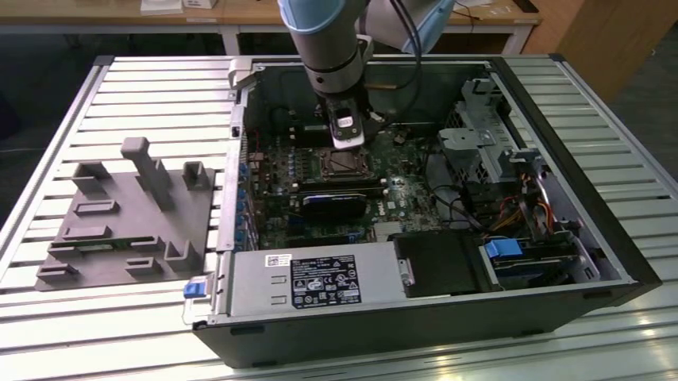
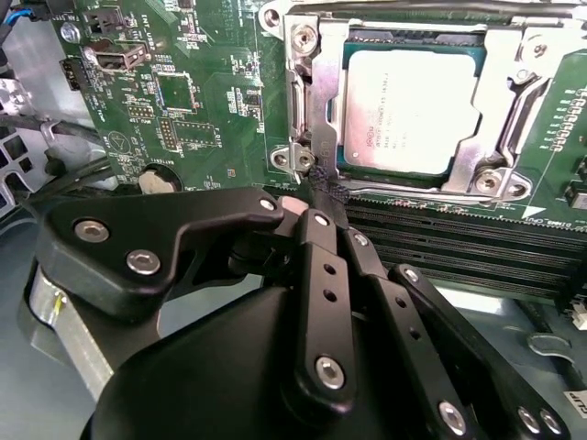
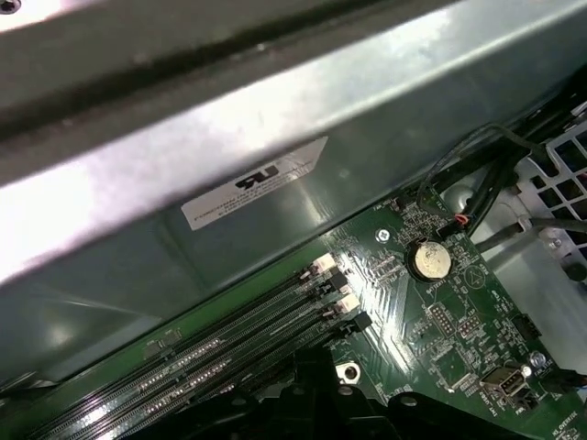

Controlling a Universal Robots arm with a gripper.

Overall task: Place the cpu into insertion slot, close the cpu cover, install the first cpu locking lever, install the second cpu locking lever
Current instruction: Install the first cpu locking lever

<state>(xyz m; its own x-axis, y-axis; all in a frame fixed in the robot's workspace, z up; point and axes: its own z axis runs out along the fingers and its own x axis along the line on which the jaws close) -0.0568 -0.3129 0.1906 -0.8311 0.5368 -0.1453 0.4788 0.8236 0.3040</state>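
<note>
Computer case (image 1: 424, 341) of black metal lies open on its side on the slatted silver table (image 1: 159, 103). Inside it sit a green motherboard (image 1: 408, 190), a silver boxy power supply (image 1: 307, 278) at the near edge and a black rectangular heatsink block (image 1: 333, 202), with cables and drive bays toward the exterior view's right. Beside the case, on the exterior view's left, rests a grey moulded fixture (image 1: 127, 214) with upright posts. The grey-and-blue arm (image 1: 323, 40) reaches steeply down into the case, its black hand (image 1: 345, 141) just above the board and right beside the small square insertion slot (image 1: 341, 163) with a shiny metal rim. In the second wrist view the hand (image 2: 321, 197) has its fingers drawn together to a narrow tip with nothing seen between them. That tip is near one corner of the slot, and I cannot tell whether it touches. The small flat square cpu (image 2: 413, 110) with a pale silver-grey face lies seated in the slot, framed by the thin silver cpu cover (image 2: 319, 101), which lies flat around it. Long narrow black memory slots (image 2: 459, 243) run just beside the slot, and the first wrist view shows a round silver coin battery (image 3: 428, 259) on the board near their ends.
</note>
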